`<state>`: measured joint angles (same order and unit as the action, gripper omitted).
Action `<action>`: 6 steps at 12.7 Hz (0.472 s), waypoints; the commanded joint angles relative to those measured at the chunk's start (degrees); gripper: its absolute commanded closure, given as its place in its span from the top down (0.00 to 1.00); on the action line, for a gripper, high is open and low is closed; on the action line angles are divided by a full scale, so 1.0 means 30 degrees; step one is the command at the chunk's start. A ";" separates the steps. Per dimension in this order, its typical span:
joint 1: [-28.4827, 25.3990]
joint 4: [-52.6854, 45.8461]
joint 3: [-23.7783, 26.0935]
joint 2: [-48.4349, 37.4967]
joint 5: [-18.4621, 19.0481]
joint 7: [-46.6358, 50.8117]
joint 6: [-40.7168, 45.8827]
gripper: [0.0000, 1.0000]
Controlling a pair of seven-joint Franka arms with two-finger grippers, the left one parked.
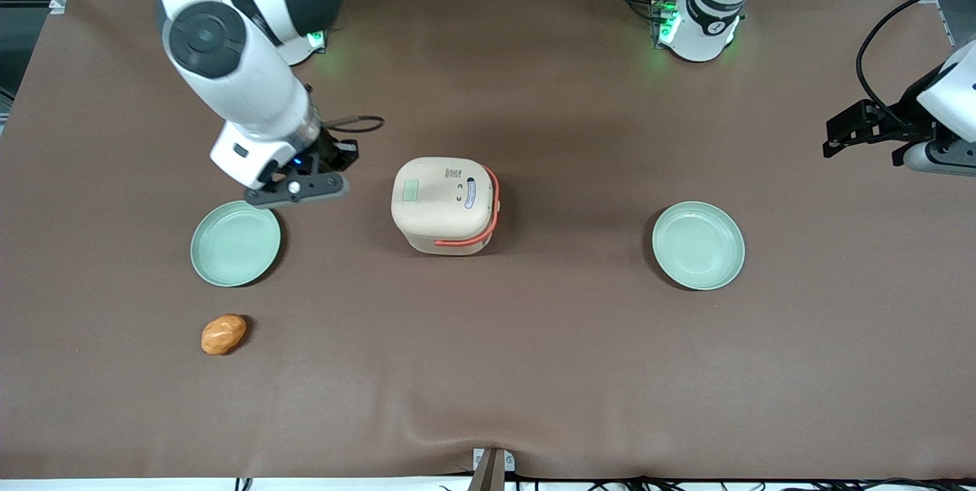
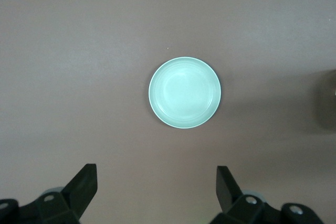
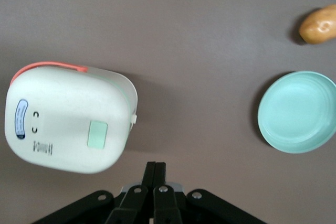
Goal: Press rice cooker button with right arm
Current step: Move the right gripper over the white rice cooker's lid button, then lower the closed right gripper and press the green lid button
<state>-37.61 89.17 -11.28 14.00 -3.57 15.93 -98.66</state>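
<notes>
The cream rice cooker (image 1: 446, 205) stands at the middle of the table with its lid down, an orange-red handle band round it and a pale green square button (image 1: 411, 190) on top. It also shows in the right wrist view (image 3: 68, 121), with the button (image 3: 98, 133). My right arm's gripper (image 1: 335, 158) hangs above the table beside the cooker, toward the working arm's end and apart from it. Its fingers (image 3: 155, 169) are shut together and hold nothing.
A mint-green plate (image 1: 235, 243) lies just nearer the front camera than the gripper, also in the right wrist view (image 3: 298, 112). An orange-brown lump (image 1: 223, 334) lies nearer still. A second green plate (image 1: 698, 245) lies toward the parked arm's end.
</notes>
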 commanded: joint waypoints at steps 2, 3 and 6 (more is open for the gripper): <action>-0.1200 -0.0107 -0.0253 0.1423 0.0018 0.1074 -0.1329 0.00; -0.1493 0.0010 -0.0253 0.1658 0.0018 0.1570 -0.1565 0.00; -0.2315 0.0945 -0.0253 0.1953 -0.0012 0.2863 -0.2823 0.00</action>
<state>-42.81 90.02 -11.29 20.21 -3.57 22.35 -105.10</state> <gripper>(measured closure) 0.991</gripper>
